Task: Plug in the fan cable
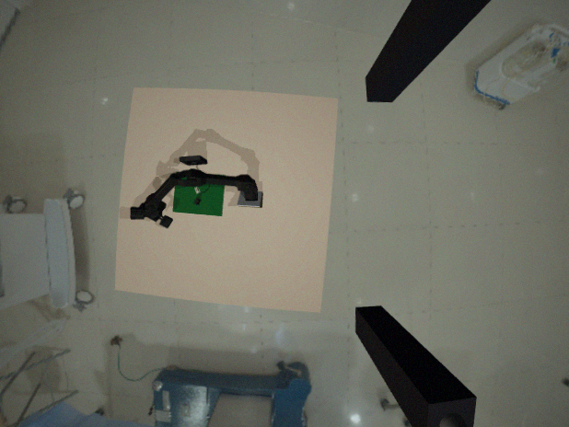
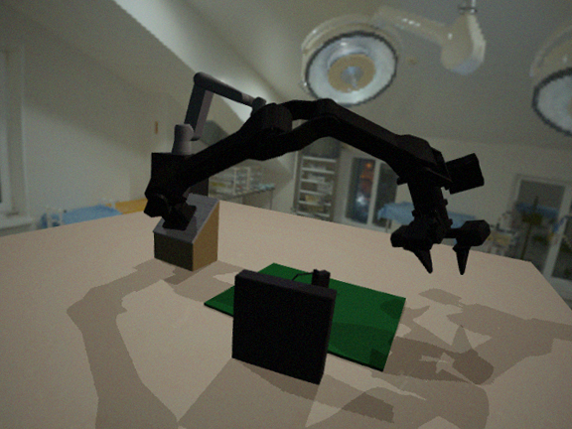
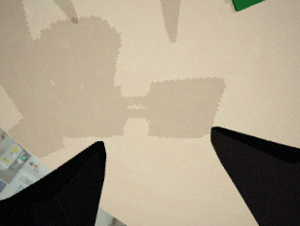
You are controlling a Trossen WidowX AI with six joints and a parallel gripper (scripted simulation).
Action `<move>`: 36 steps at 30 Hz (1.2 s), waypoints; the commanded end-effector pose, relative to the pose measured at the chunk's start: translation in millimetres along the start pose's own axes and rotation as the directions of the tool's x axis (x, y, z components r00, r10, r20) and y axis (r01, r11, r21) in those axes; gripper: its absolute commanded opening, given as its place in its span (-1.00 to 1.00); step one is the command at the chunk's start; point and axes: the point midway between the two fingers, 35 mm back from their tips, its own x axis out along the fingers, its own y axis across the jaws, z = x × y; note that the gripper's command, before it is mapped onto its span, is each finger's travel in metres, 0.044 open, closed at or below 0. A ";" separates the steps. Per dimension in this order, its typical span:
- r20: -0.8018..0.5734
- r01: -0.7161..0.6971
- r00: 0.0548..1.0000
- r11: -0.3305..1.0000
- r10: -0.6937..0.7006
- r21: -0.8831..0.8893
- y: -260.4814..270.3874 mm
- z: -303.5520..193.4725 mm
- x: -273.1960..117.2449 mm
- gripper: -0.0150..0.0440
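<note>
The green board (image 1: 212, 208) (image 2: 367, 318) (image 3: 245, 4) lies flat on the table. A small dark block (image 1: 198, 201) (image 2: 321, 278), apparently the plug, stands on it, with a thin dark cable (image 1: 208, 190) (image 2: 302, 274) running to it. A small pale piece (image 1: 197, 190) lies beside it, possibly the header. Whether the plug sits in the header cannot be told. The black square fan (image 1: 193, 160) (image 2: 283, 327) stands upright beside the board. My gripper (image 2: 446, 274) (image 3: 159, 140) is open and empty, in the air beyond the board's edge, touching nothing.
A wedge-shaped block (image 1: 244, 201) (image 2: 206, 242) stands at the arm's base, on the board's other side. My arm (image 1: 221, 179) (image 2: 322, 116) arches above the board. The table's edge (image 3: 46, 156) shows below the fingers in the wrist view.
</note>
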 end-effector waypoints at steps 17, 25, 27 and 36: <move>0.157 0.037 0.956 -0.432 -0.246 -0.901 -72.2 68.6 -127.1 1.00; 0.226 -0.119 0.931 -0.820 -0.288 -0.559 -90.7 97.5 -161.5 1.00; 0.244 -0.166 0.923 -0.880 -0.297 -0.444 -95.2 105.4 -170.1 1.00; 0.294 -0.293 0.902 -0.949 -0.316 -0.118 -106.5 126.7 -192.2 1.00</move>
